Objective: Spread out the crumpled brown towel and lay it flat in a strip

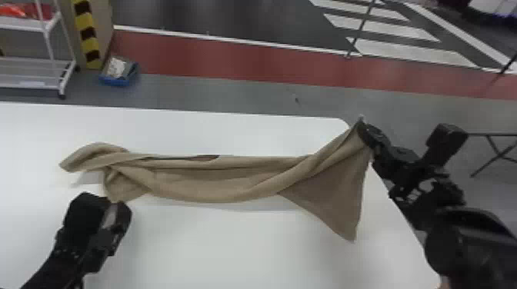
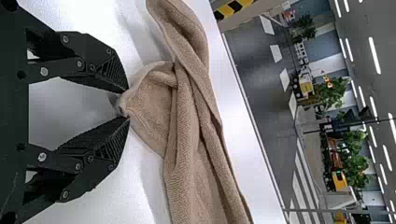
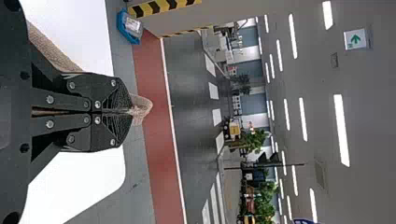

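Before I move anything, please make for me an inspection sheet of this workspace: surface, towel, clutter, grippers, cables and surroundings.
Surface: white table, under most of the towel.
Towel: brown towel stretched lengthwise but folded and twisted, not yet flat; right end raised, with a loose corner hanging down.
Clutter: blue tray holding items, on the floor beyond the table.
Left gripper: fingers apart, a towel corner between the tips.
Right gripper: closed on the towel's other end, by the table's right edge.
Cables: nothing seen.
Surroundings: white rack at far left, yellow-and-black striping beside it, red floor strip beyond.
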You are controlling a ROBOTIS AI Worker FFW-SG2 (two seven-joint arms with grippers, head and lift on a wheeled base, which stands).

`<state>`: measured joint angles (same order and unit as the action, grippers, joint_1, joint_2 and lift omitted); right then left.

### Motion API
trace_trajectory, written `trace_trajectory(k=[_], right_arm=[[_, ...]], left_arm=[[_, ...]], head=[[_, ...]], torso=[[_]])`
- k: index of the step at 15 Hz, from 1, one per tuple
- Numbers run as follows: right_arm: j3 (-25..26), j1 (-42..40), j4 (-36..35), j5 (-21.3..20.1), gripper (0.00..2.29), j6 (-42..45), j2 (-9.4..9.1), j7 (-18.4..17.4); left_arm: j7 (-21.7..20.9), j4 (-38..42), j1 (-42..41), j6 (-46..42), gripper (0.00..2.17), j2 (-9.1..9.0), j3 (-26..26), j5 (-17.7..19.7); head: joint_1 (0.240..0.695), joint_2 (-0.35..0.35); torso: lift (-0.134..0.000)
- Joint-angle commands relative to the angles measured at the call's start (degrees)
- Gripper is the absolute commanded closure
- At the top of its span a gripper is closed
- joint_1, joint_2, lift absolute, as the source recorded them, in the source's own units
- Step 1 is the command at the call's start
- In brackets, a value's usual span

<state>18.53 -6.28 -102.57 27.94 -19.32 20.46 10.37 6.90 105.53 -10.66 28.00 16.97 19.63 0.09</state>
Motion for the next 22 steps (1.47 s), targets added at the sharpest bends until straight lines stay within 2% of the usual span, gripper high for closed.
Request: trace_trajectory(k=[1,4,5,6,10,12,13,15,16,18,20,21,22], right_arm=[[0.11,-0.14,0.00,0.01,1.42,0.03,0.02,0.00],[0.19,-0.14,-0.09,0.10,1.42,0.20,0.02,0.00],[0.28,-0.22,-0.09,0.27,1.42,0.38,0.02,0.09],[0.37,-0.22,-0.09,0.27,1.42,0.38,-0.07,0.09],[0.72,-0.84,-1.76,0.27,1.42,0.03,0.10,0.44],[0.98,-1.19,-2.64,0.19,1.42,0.03,0.37,3.16],[0.98,-1.37,-3.16,-1.13,1.42,0.20,0.63,5.01],[2.30,-1.81,-3.78,-2.27,1.42,0.38,1.33,5.01],[3.71,-1.98,-3.78,-1.31,1.42,0.38,1.86,4.83],[6.61,-3.04,-3.69,0.10,1.42,0.73,2.74,4.40],[8.63,-3.56,-3.34,1.24,1.42,0.73,2.74,3.87],[10.04,-4.00,-3.34,2.03,1.42,0.73,3.09,3.96],[10.83,-4.00,-3.16,2.03,1.42,0.73,3.44,3.87]], left_arm=[[0.22,0.47,0.03,-0.09,0.73,0.00,-0.03,0.00],[1.19,1.96,-1.12,-1.67,0.77,0.26,-0.38,0.00],[2.68,3.63,-1.82,-2.20,1.24,0.35,-0.55,0.00],[3.65,5.13,-2.43,-2.20,1.42,0.44,-0.73,0.09],[3.56,14.18,-5.42,-1.15,1.44,1.75,-1.87,0.26],[3.65,17.78,-6.21,0.09,1.44,1.93,-2.22,0.35],[3.83,19.71,-6.39,1.32,1.44,1.93,-2.66,0.61],[4.53,24.02,-7.09,6.06,1.44,2.28,-5.39,1.40],[4.70,26.66,-7.27,8.52,1.44,2.46,-6.88,2.28],[4.97,30.26,-8.67,10.98,1.44,3.25,-11.54,5.45],[5.50,31.32,-8.67,11.16,1.44,3.34,-14.44,8.08],[5.58,31.93,-8.76,11.51,1.44,3.42,-15.85,10.28],[5.50,33.16,-8.76,12.92,1.44,3.51,-17.87,14.15]], head=[[0.695,-0.283],[0.695,-0.284],[0.695,-0.284],[0.695,-0.283],[0.695,-0.282],[0.695,-0.284],[0.695,-0.283],[0.695,-0.274],[0.695,-0.271],[0.695,-0.269],[0.678,-0.273],[0.673,-0.274],[0.670,-0.277]], torso=[[-0.124],[-0.124],[-0.124],[-0.124],[-0.124],[-0.124],[-0.124],[-0.124],[-0.124],[-0.124],[-0.124],[-0.124],[-0.124]])
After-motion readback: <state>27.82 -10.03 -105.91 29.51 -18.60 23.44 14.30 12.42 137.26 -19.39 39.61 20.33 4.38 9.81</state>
